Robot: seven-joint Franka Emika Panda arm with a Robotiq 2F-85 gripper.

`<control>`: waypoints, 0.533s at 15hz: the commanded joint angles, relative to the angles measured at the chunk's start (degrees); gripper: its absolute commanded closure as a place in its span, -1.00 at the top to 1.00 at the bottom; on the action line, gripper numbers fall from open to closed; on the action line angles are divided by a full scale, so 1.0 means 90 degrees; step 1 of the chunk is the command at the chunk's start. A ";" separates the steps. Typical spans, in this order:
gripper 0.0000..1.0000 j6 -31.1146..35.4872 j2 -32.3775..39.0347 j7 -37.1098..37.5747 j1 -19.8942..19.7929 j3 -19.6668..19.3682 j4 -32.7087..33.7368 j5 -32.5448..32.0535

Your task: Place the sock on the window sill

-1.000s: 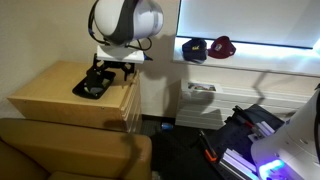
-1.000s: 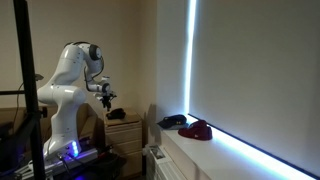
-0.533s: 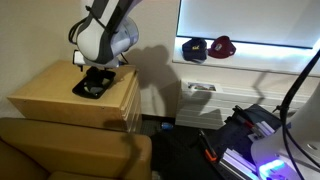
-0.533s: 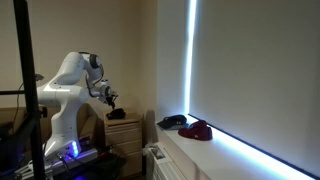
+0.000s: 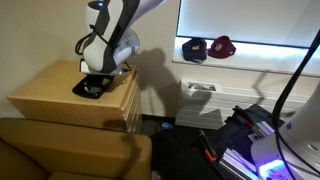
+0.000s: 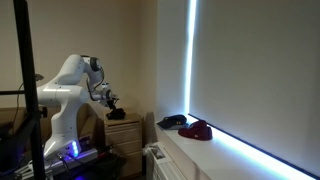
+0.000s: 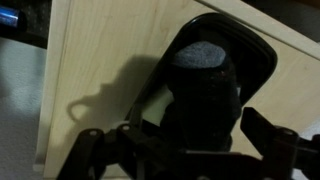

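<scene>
A dark sock (image 7: 200, 85) with a grey patch lies in a black tray (image 7: 262, 55) on a light wooden dresser (image 5: 50, 95). In the wrist view my gripper (image 7: 185, 142) is open, with one finger on each side of the sock and close above it. In both exterior views the gripper (image 5: 97, 76) (image 6: 112, 101) hangs low over the tray (image 5: 88, 92) on the dresser top. The window sill (image 5: 260, 48) (image 6: 235, 150) runs under the window, away from the dresser. The sock shows as a dark lump in the exterior views.
A dark blue cap (image 5: 194, 48) and a red cap (image 5: 221, 45) sit on the sill; they also show in an exterior view (image 6: 172, 121) (image 6: 198, 130). A brown sofa back (image 5: 70, 150) stands in front of the dresser. A radiator (image 5: 200, 100) is below the sill.
The arm has swung down and left over the dresser; the gripper now sits low over the black tray and the sock.
</scene>
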 commanded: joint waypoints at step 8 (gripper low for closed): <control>0.46 0.1743 0.1784 -0.0213 0.0781 -0.0975 0.1415 0.1428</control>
